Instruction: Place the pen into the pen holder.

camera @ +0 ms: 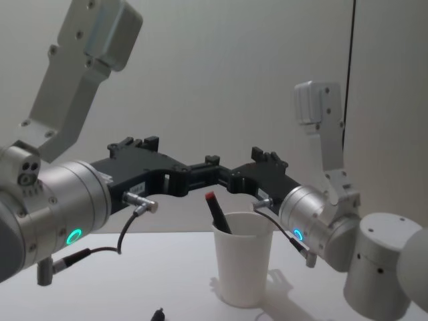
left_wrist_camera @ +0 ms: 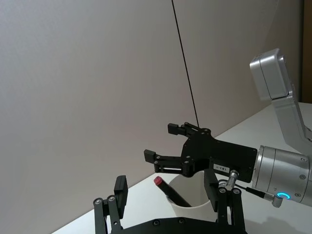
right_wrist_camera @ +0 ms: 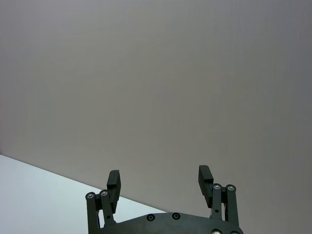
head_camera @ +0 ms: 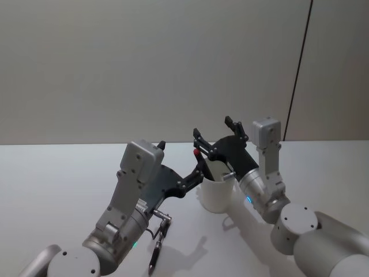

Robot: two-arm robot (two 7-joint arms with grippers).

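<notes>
Closest to you, short of your left fingers, a dark slim pen-like object lies on the white tabletop beside the left wrist's cable. Your left gripper reaches in above the tabletop with its fingers spread wide and holding nothing. In the left wrist view the pen shows between them and meets neither finger. The pen already stands in the pen holder, a plain white paper cup upright on the tabletop. It leans against the inner wall, and its red top pokes above the rim on the side facing your left fingers. One left finger ends just beside that rim; you cannot tell whether it touches. Just past the cup, your right gripper hovers over the far edge of the rim, its fingers also apart and empty, pointing toward your left fingers. Behind both grippers is a bare pale wall.
</notes>
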